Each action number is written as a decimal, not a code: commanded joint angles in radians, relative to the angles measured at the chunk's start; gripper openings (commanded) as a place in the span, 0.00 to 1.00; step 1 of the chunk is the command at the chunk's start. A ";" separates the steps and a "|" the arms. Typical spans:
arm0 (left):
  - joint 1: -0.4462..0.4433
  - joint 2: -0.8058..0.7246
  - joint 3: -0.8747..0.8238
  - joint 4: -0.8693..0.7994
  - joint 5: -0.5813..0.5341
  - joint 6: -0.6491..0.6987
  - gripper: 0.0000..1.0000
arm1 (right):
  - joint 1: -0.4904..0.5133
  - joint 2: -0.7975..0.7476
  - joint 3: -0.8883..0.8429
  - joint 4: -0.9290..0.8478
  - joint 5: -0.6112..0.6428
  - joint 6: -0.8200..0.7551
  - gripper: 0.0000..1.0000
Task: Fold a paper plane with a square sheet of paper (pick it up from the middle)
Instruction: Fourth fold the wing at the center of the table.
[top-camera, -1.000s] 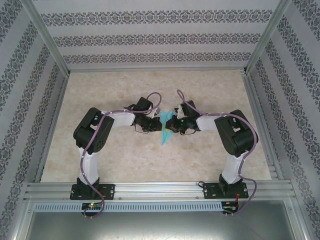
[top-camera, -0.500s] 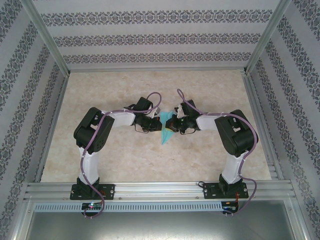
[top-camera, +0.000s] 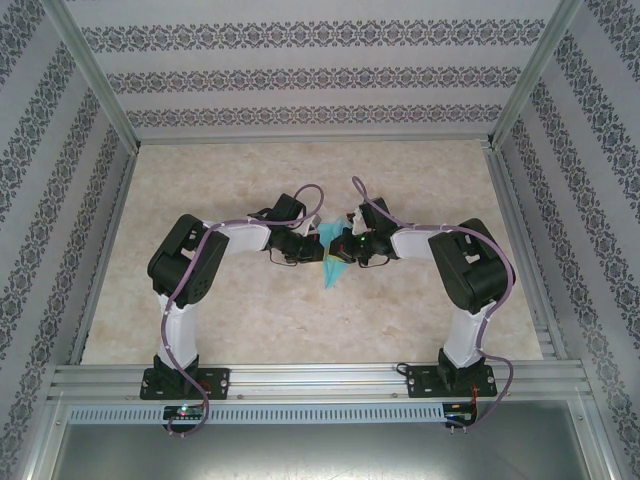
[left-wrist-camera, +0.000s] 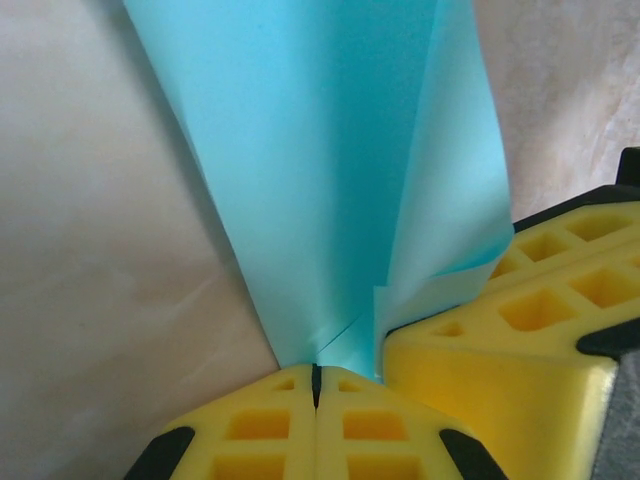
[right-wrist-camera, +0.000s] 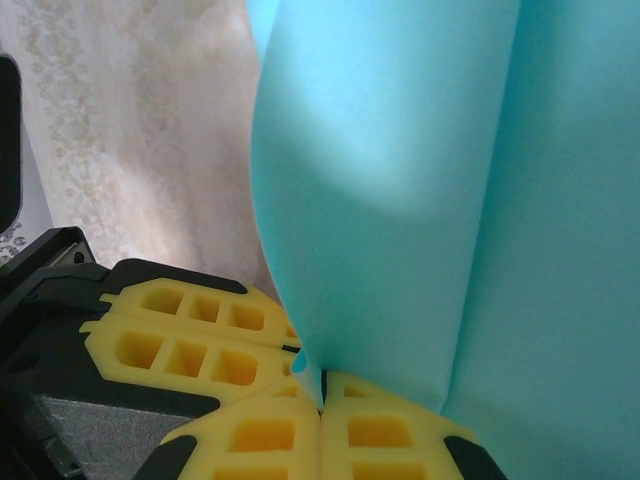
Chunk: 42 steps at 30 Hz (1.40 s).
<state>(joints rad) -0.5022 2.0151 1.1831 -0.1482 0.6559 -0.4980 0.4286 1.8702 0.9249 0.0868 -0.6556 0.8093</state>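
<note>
Left gripper (left-wrist-camera: 315, 385): we are seeing its yellow fingers pressing together on an edge of the paper plane (left-wrist-camera: 330, 180), gripping it.
Right gripper (right-wrist-camera: 320, 392): we are seeing it clamping the paper plane from the opposite side, its fingers closed tight on a fold.
Paper plane: we are watching a narrow turquoise dart with layered folds and a lengthwise crease, sitting between both grippers over the middle of the tabletop (top-camera: 250, 320), its tip pointing toward the near edge.
Tabletop: we are looking at a pale beige marbled surface.
Room: we are noting striped patterned wallpaper (top-camera: 320, 80) on three sides and an aluminium frame (top-camera: 320, 375) running along the near edge.
</note>
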 joint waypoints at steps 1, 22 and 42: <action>0.020 0.043 -0.023 -0.007 -0.040 0.022 0.00 | 0.011 -0.003 0.015 -0.017 0.007 0.000 0.02; 0.051 0.031 -0.089 0.105 0.026 -0.034 0.00 | 0.032 0.052 0.011 0.043 0.009 0.072 0.03; 0.055 -0.087 -0.104 0.144 0.034 -0.083 0.01 | 0.033 0.087 -0.004 -0.004 0.042 0.025 0.04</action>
<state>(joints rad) -0.4644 1.9850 1.0912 -0.0109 0.7204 -0.5686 0.4480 1.9217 0.9276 0.1295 -0.6460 0.8600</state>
